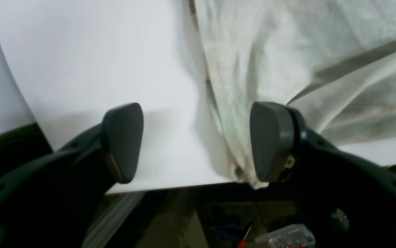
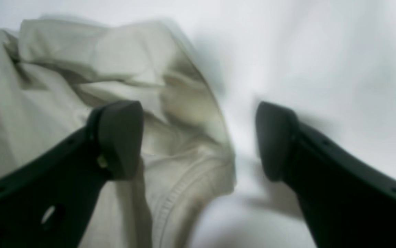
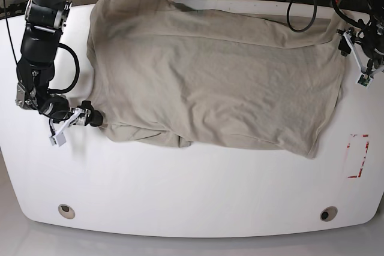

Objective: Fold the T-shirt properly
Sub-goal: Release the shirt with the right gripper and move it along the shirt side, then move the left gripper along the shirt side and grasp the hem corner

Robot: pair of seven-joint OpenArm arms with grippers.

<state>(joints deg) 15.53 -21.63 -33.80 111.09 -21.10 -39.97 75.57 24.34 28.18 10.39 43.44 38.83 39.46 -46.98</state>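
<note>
White table (image 3: 192,202) | T-shirt (image 3: 216,82) beige, wrinkled, spread flat, lower edge bunched

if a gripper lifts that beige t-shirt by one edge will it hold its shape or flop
Likely flop: the T-shirt lies thin, wrinkled and bunched at its edge. Probably light, so it should lift easily. Dragged over the smooth white table, it may slide and crease.

The right wrist view is blurred throughout, so the T-shirt (image 2: 81,79) shows only soft folds and a vague stitched hem. In the left wrist view the T-shirt runs off the top and right edges. Below the table (image 1: 170,187), small cluttered items are too dim to identify.
</note>
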